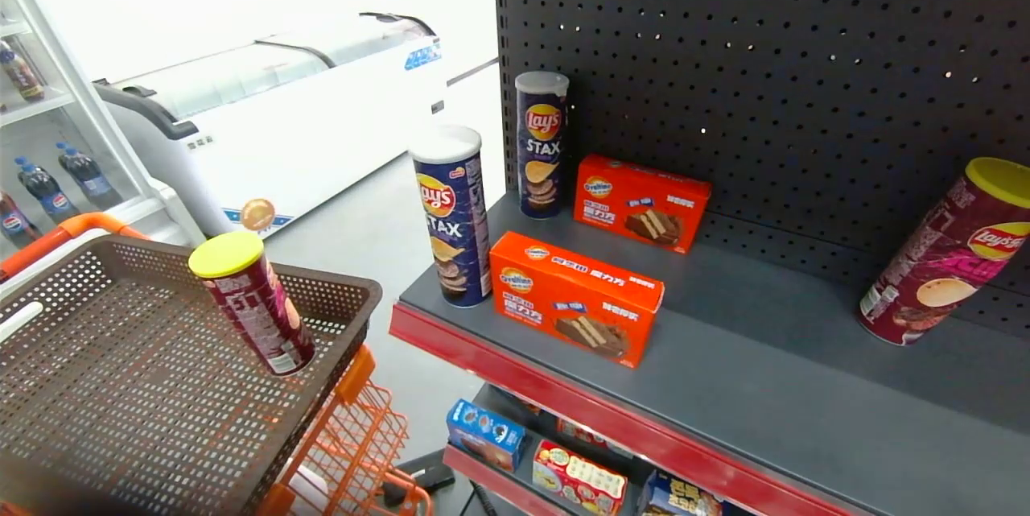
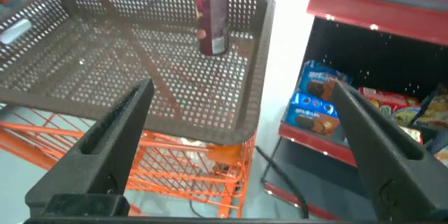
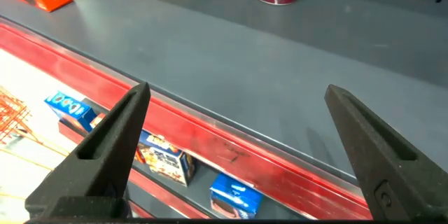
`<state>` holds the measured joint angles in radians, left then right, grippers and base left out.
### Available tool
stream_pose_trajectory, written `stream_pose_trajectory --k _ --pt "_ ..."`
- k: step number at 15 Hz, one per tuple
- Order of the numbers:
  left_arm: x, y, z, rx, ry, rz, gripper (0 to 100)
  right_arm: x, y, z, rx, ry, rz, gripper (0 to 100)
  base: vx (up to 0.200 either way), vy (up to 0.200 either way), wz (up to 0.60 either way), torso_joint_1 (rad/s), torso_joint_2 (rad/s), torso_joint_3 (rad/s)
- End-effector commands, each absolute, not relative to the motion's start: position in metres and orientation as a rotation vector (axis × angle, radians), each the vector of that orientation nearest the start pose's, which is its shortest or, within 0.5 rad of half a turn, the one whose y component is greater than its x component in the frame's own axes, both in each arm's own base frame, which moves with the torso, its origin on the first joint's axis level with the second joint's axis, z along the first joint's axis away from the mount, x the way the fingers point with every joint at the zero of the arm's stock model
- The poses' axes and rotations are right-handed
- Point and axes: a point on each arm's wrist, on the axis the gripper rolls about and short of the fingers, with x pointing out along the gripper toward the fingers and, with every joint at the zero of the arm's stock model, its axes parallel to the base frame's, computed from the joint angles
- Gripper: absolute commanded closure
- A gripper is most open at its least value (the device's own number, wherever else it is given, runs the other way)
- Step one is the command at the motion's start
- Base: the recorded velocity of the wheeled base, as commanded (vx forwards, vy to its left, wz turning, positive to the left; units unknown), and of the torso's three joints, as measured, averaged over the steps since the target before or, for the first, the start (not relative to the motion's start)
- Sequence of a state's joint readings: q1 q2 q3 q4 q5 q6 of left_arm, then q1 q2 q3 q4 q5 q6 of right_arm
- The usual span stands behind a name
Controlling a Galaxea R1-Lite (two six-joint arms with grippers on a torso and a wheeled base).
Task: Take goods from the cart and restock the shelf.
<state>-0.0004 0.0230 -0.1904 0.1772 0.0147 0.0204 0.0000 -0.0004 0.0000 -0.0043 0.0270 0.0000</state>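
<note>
A: Shop aisle, pale floor, white chest freezer (image 1: 282, 105) behind. Long grey shelf (image 1: 805, 355) with a red front edge and a pegboard (image 1: 764, 57) at its back. The cart (image 1: 121, 403) stands off the shelf's left end.

B: Stock already up?

A: Front orange box (image 1: 575, 299) stands on its long narrow side by the front edge and back orange box (image 1: 642, 202) stands on its long narrow side by the pegboard, both toward the left end. Front blue can (image 1: 452, 214) is upright on the left front corner, back blue can (image 1: 541, 146) upright at the left back corner. Another can (image 1: 941, 258) is upright near the pegboard toward the right end.

B: Left to move?

A: One maroon can (image 1: 256, 307), yellow lid, upright in the cart's basket, at its far edge near the corner beside the shelf.

B: Grippers?

A: Left gripper (image 2: 239, 89) sits low, seemingly outside the basket's near side, fingers wide apart and empty. Right gripper (image 3: 238, 92) is over the shelf's front edge, also apart and empty.

B: Left arm's pick, I'd judge.

A: Agreed. Clear the basket wall first, then take the can mid-body, squarely. It's tall and narrow, so a nudge likely topples it. Close only once it sits between the fingers.
</note>
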Motion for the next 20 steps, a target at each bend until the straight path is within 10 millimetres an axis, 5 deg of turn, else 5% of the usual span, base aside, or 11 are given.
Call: stream_pose_trajectory --k 1,4,10,20 --pt "-0.014 0.001 0.162 0.011 0.115 0.030 0 -0.023 0.001 0.076 0.000 -0.005 0.028 0 0.000 0.000 0.00 0.000 0.00 0.000" --pt "0.035 0.002 0.184 -0.002 0.201 0.080 0 -0.023 0.001 0.076 0.000 -0.005 0.028 0 0.000 0.000 0.00 0.000 0.00 0.000" --pt "0.140 0.020 0.170 0.011 0.264 0.075 0 -0.023 0.001 0.076 0.000 -0.005 0.028 0 0.000 0.000 0.00 0.000 0.00 0.000" --pt "0.219 0.040 0.111 0.102 0.306 0.111 0 -0.023 0.001 0.076 0.000 -0.005 0.028 0 0.000 0.000 0.00 0.000 0.00 0.000"
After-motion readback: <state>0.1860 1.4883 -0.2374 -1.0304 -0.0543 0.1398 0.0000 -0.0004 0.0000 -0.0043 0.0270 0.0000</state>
